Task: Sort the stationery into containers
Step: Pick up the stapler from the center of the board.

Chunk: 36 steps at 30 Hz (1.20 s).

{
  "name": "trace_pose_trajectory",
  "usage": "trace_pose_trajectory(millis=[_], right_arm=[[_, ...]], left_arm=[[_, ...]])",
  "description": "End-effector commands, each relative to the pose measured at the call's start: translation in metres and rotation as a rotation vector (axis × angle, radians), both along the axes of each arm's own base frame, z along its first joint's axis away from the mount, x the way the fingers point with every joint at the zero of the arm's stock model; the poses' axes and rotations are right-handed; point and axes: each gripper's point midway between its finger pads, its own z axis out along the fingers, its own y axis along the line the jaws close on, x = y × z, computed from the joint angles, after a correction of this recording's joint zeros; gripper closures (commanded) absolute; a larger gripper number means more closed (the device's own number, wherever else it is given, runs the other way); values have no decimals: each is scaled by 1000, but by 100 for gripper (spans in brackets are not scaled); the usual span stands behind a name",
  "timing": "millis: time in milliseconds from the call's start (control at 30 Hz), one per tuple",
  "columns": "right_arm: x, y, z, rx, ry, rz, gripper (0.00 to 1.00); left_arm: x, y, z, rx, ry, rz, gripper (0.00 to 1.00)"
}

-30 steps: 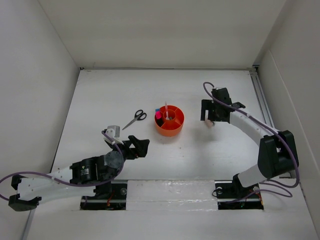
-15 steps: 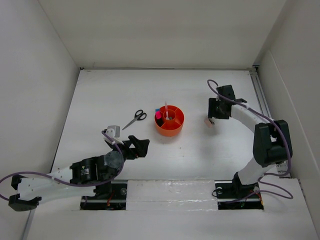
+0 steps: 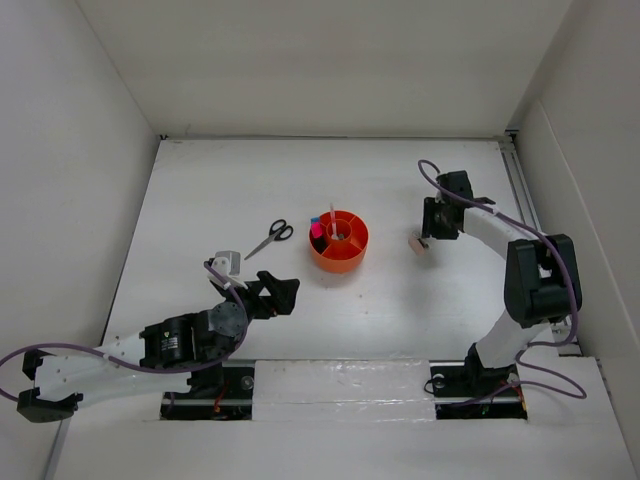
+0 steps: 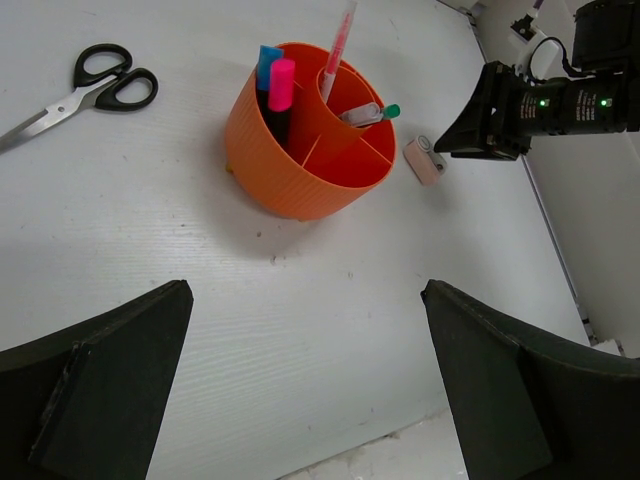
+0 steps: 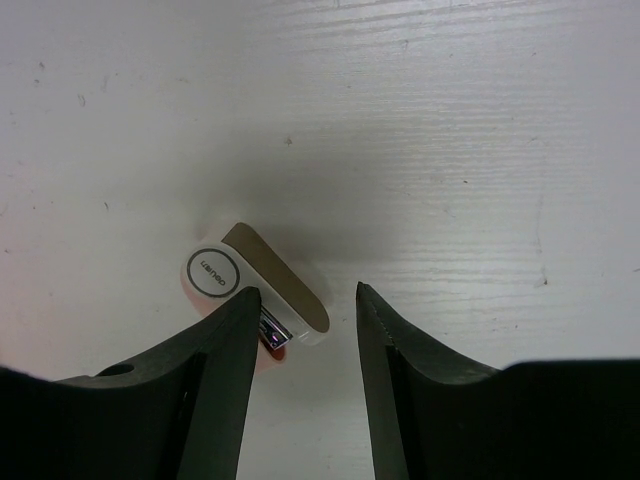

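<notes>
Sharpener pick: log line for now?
right gripper: open, at sharpener | left gripper: open, empty | scissors: outside organizer

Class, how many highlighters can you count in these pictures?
2: a blue-capped one and a pink-capped one, side by side in one compartment of the organizer; others may be hidden.

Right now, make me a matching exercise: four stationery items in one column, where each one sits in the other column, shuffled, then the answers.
Items
1. black-handled scissors
2. pinkish sharpener
3. pink pen
4. pink-capped highlighter

Places
A. standing in the central cup of the orange organizer
B. flat on the table, left of the organizer
C. in an outer compartment, next to the blue-capped highlighter
D. on the table at the right arm's fingers

Pairs: 1-B, 2-D, 3-A, 4-C.
</notes>
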Motion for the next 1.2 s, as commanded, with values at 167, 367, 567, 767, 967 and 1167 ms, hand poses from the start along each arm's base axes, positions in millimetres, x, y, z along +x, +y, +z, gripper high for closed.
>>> trace_pose_trajectory(millis=[167, 367, 567, 767, 967, 1167], right_arm=[[7, -6, -4, -18, 2, -26, 52], [4, -4, -4, -27, 1, -21, 52], [-3, -1, -11, -52, 37, -11, 53], [-13, 6, -11, -100, 48, -10, 53], [-16, 5, -14, -102, 58, -9, 53], [-14, 6, -21, -87, 77, -8, 53]], left_arm=[[2, -1, 14, -34, -19, 6, 0], [2, -1, 14, -43, -21, 6, 0], [1, -2, 13, -44, -18, -3, 0], [1, -2, 13, -44, -18, -3, 0], [1, -2, 13, -44, -18, -3, 0], [1, -2, 13, -44, -18, -3, 0]])
